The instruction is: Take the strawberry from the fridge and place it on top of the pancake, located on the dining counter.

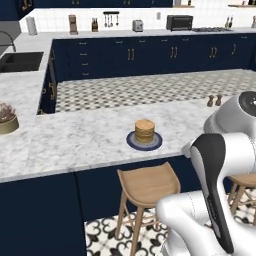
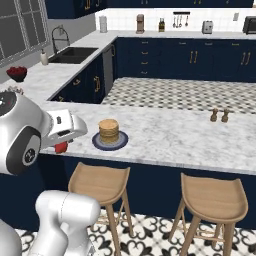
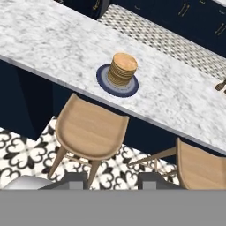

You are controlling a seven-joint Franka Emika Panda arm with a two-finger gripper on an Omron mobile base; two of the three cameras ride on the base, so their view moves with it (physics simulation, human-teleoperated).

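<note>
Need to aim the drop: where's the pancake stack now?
The pancake stack sits on its blue-grey plate near the counter's front edge, above a wooden stool; in the right base view, the strawberry is left of it.

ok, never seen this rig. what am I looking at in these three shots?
Everything here is rendered. The machine is a white robot arm on a driving base. Two pictures come from cameras on the base, behind the arm to its left and right. The third looks along the hand.

On the marble dining counter sits a pancake stack on a blue-grey plate, with two small shakers further along. Wooden stools stand below.

In the right base view the hand is shut on a small red strawberry, at the counter edge and left of the plate in that view.
</note>
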